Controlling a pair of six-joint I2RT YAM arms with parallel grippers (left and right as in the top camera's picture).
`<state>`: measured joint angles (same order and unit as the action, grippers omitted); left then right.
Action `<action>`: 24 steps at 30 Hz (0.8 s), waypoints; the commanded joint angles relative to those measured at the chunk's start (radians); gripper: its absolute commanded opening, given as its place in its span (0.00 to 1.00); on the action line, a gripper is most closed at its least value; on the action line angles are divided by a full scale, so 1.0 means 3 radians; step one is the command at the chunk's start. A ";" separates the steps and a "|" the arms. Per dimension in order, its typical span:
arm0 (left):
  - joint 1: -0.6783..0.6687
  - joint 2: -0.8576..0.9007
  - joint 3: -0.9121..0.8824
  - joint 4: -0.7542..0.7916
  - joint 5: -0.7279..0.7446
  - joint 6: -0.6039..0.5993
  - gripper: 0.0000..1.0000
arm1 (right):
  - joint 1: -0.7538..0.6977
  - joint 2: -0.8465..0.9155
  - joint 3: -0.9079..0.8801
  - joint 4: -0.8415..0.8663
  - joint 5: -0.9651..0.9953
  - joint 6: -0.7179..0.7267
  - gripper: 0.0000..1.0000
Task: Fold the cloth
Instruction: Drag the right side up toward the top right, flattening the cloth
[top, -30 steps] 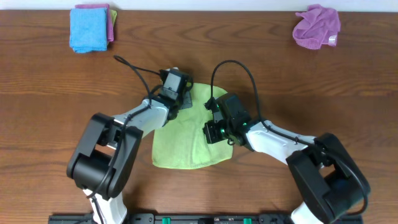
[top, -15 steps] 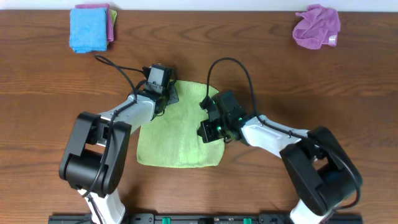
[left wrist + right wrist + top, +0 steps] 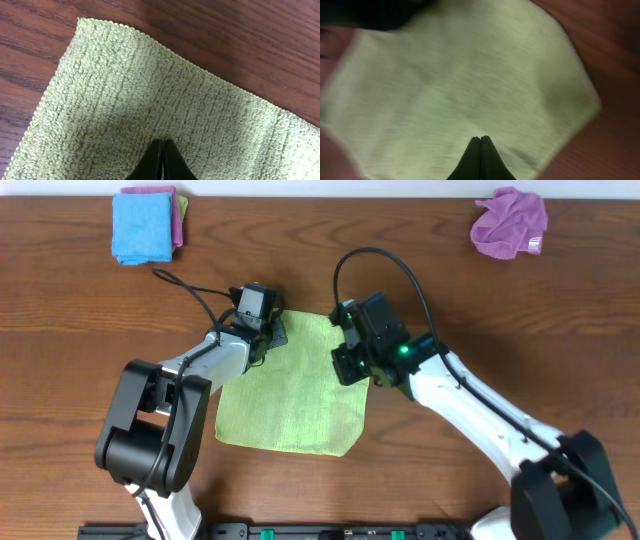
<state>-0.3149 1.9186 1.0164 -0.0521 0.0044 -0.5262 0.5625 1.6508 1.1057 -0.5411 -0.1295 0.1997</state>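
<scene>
Overhead: fuzzy, roughly square cloth (image 3: 292, 392) on wood-grain table (image 3: 450, 300).

Overhead view: bright, even, diffuse light over the table (image 3: 450, 300), sharp throughout, with only faint soft shadows beside the arms (image 3: 470, 395). Left wrist view: crisp focus, the pile of the cloth (image 3: 150, 90) distinct, a dim shadow patch at centre. Right wrist view: heavily blurred and dimmer, colours washed pale, a dark smear at upper left.

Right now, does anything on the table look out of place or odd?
The cloth lies flat but askew, its edges slanted across the table, and its near right corner looks blunted. The purple cloth at the far right is crumpled, not folded.
</scene>
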 commanded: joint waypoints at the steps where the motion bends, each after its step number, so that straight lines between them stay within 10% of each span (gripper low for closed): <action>1: 0.0070 0.0299 -0.0242 -0.0238 -0.0112 0.0033 0.06 | -0.0146 0.0195 -0.0014 0.0050 0.0294 -0.0085 0.01; 24: 0.0074 0.0299 -0.0242 -0.0240 -0.0010 0.0022 0.06 | -0.0154 0.1209 -0.0014 0.0352 -0.0150 -0.0057 0.01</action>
<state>-0.3115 1.9179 1.0168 -0.0566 0.0124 -0.5262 0.4679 1.9404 1.1358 -0.3992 -0.0864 0.1780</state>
